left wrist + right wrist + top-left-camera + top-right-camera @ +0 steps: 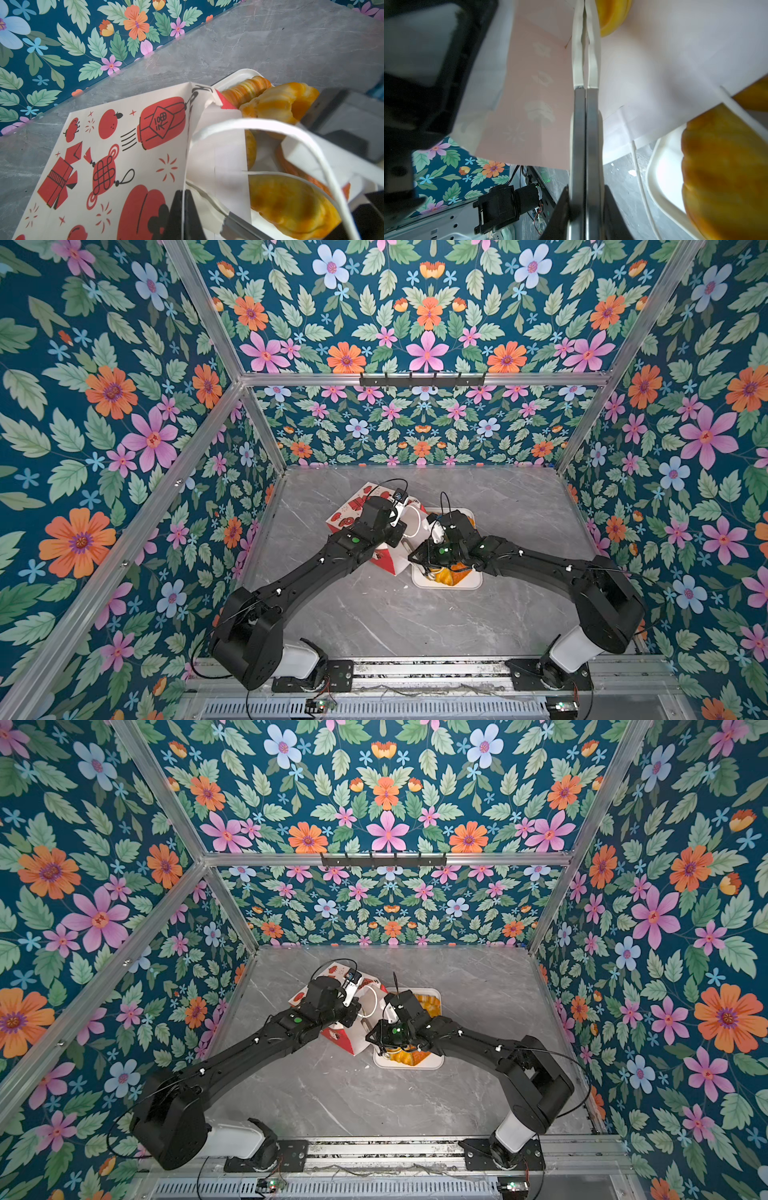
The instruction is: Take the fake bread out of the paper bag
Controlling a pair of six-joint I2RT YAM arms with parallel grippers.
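Observation:
The paper bag point(353, 506), white with red prints, lies tilted on the table, its mouth toward the white tray point(446, 584). My left gripper point(182, 209) is shut on the bag's paper rim. My right gripper point(586, 193) is shut on metal tongs point(580, 124) with white tips, which reach into the bag's mouth. The tong tips stand almost together with nothing between them. One yellow piece of fake bread point(612, 16) shows just beside the tips. More fake bread lies on the tray: a striped loaf point(247, 89), a croissant point(280, 104) and a flat golden piece point(291, 207).
The tray's rim point(239, 74) touches the bag's mouth. A white cord handle point(270, 124) loops across the opening. Both arms meet over the middle of the grey marble table point(374, 614). Floral walls and an aluminium frame enclose it.

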